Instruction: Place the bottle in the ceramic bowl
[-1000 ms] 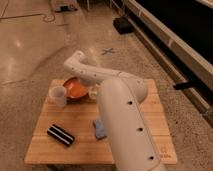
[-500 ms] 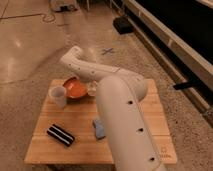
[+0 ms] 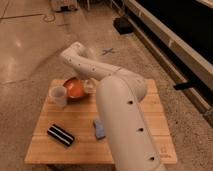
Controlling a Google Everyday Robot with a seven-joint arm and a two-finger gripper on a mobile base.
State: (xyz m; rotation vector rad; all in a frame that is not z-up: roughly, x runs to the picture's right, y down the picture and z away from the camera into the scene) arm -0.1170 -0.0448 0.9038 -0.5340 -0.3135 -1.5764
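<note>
Your gripper (image 3: 89,86) is hanging by the ceramic bowl's (image 3: 73,90) rim; whether it holds the bottle can't be made out, but the bottle is not yet placed.

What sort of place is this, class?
Likely a lab or workshop: polished concrete floor with a blue X, and a low wooden table. The claw is beside the bowl.

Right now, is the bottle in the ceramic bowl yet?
Not yet. Whether the bottle is in the gripper, I cannot tell; the hand sits at the ceramic bowl's right rim, arm covering that spot.
</note>
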